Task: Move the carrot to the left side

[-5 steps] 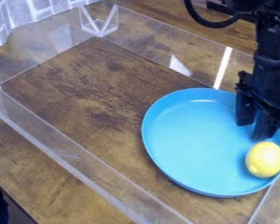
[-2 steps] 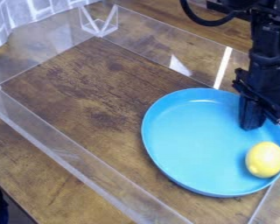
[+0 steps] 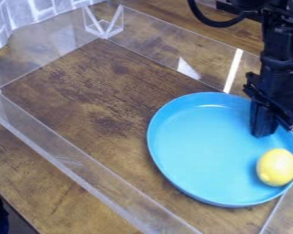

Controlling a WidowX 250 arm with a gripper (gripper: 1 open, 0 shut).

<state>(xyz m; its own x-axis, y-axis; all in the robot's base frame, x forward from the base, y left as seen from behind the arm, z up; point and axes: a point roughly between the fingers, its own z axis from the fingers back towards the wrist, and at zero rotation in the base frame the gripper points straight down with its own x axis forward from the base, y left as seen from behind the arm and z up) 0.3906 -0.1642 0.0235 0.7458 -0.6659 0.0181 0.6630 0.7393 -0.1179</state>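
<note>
Looks like a lab or a testing room for robots, not a home. A dark brown wooden table (image 3: 88, 91) with clear plastic walls (image 3: 63, 151) fenced along its edges, like a pen. A black robot arm (image 3: 277, 55) reaching down near the right edge. A round light blue plate (image 3: 198, 151) by the right front corner, with a small yellow toy-like lemon (image 3: 277, 167) on it. A grey cloth with a white brick pattern (image 3: 39, 11) past the far left corner.
</note>
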